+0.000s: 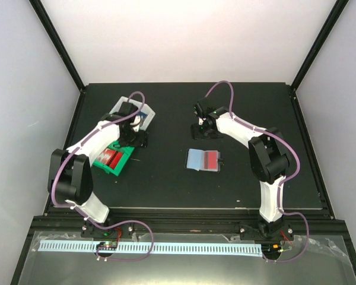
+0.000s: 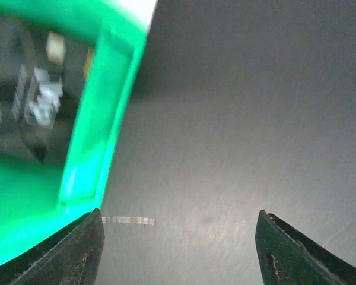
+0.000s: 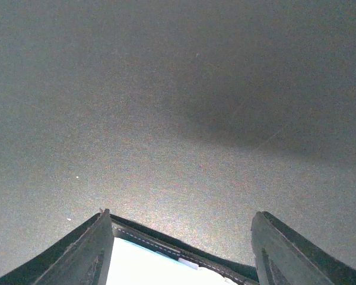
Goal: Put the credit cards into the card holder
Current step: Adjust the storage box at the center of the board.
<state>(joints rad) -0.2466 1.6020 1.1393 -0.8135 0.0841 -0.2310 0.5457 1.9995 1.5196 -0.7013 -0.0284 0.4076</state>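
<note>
Black tabletop, centre: card holder (image 1: 203,160) lies open, blue pockets up for loading, one red card (image 1: 212,158) on it. More red cards (image 1: 109,158) sit in the green tray (image 1: 123,159), left. Your left gripper (image 2: 178,249) hangs beside that tray's right edge, fingers wide, empty. Your right gripper (image 3: 178,249) hovers just far of the holder, fingers wide, empty.

One card holder (image 1: 196,160), one green tray (image 1: 123,162), one white tray (image 1: 148,116), one left arm (image 1: 89,145) and one right arm (image 1: 246,132).

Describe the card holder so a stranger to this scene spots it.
On the black table, look slightly right of its centre. The card holder lies open there alone: flat, light blue inside, unlike the green tray and white tray at left.
</note>
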